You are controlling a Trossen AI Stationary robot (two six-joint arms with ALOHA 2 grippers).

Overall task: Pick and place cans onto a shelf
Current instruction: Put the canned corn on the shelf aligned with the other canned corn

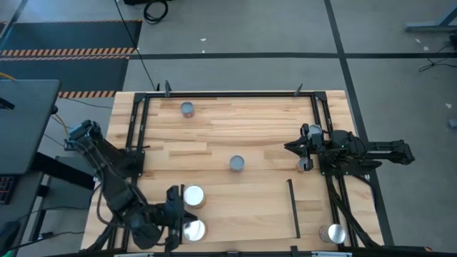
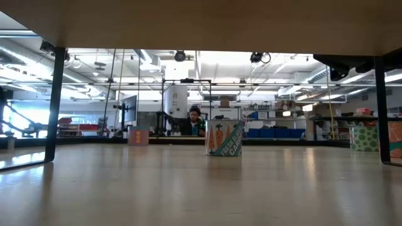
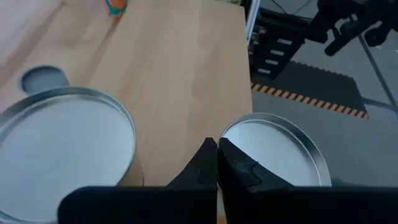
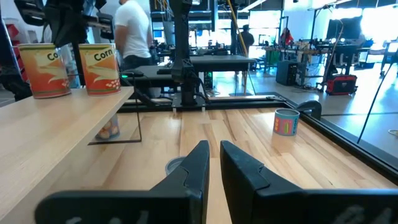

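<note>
Two white-topped cans [image 1: 193, 195] [image 1: 193, 229] stand on their bases on the raised pale-wood shelf [image 1: 243, 207] at the table's near left. They also show in the right wrist view [image 4: 43, 68] [image 4: 99, 65]. My left gripper [image 1: 173, 210] is shut just left of them. In the left wrist view its tips [image 3: 216, 146] sit above the gap between the two tops [image 3: 62, 143] [image 3: 273, 149]; I cannot tell whether it touches them. My right gripper [image 1: 291, 147] waits at the table's right, level, with a narrow gap between its fingers [image 4: 214, 149].
Grey-topped cans stand on the tabletop at its middle [image 1: 236, 164] [image 2: 224, 138], far left [image 1: 187, 109] [image 4: 286, 121] and near right corner [image 1: 332, 233]. Another can [image 4: 107, 129] shows under the shelf. Black rails [image 1: 293, 207] edge the shelf. A person sits in the room beyond [image 2: 195, 119].
</note>
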